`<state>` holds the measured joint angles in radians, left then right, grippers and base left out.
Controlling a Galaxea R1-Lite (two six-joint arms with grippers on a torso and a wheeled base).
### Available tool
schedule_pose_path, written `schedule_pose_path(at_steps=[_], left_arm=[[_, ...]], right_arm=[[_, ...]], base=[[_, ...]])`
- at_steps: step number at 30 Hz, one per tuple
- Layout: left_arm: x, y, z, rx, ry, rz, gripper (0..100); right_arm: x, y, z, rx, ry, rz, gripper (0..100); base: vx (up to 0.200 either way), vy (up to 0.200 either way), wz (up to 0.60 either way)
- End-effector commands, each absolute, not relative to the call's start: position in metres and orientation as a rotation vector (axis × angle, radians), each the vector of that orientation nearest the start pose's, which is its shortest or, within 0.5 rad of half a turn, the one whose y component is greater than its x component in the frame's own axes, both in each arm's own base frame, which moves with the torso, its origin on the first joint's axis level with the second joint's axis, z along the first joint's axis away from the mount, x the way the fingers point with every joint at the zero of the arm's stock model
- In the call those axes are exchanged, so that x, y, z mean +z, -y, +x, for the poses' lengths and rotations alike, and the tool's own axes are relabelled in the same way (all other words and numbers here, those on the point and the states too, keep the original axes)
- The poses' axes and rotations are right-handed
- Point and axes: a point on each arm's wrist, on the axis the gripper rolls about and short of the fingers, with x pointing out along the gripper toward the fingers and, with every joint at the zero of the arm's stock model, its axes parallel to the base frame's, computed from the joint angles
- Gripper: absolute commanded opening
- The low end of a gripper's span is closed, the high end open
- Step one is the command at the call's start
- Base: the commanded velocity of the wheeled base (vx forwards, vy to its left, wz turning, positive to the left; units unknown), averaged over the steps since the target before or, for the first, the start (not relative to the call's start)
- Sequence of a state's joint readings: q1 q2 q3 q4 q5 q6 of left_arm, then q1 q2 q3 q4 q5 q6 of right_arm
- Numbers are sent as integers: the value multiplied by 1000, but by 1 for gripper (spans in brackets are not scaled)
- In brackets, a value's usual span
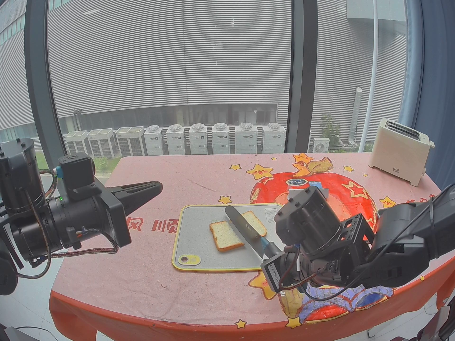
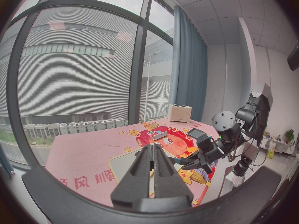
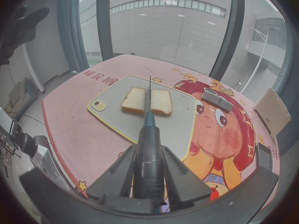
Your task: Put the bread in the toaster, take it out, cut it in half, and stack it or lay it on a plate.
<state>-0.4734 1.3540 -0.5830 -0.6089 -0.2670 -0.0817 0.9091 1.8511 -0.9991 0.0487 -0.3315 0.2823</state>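
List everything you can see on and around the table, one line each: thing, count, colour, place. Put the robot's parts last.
table: one, pink printed cloth, by the window.
cutting board: one, grey with a yellow rim, mid-table.
bread: pale with a brown crust, on the cutting board, showing on both sides of the blade; two halves.
knife: one, dark, blade over the bread.
toaster: one, cream, far right corner of the table.
small box: one, grey and blue, beyond the board.
curtain: one, blue, at the right.
left gripper: black, shut, empty, raised at the table's left side.
right gripper: black, shut on the knife's handle.
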Motion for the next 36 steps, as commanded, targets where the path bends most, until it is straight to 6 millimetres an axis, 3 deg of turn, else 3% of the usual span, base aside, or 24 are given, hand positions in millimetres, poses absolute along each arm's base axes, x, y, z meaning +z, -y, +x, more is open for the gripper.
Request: schedule_pose_path(at_steps=[1,5,9,16,22,36], left_arm=[[224,87,163,-652,-109,-88,0],[231,72,139,-544,-31,-100,0],[214,54,109,-460,-16,-93,0],[182,30,69,-395,13,-84,0],[157,21,53,-362,7,-46,0],[129,5,22,-227,42,1,0]], right_arm=[[144,-239,192,439,-765,-235,0],[156,-233,188,447,-733,-208,0],[170,-226,181,462,-699,-178,0],[172,-208,168,464,-701,-170,0],[183,-193,158,474,-663,-144,0],[181,-179,143,477,-658,-160,0]], base=[[0,0,0],[0,0,0],[0,0,0],[0,0,0],[0,0,0],[0,0,0]])
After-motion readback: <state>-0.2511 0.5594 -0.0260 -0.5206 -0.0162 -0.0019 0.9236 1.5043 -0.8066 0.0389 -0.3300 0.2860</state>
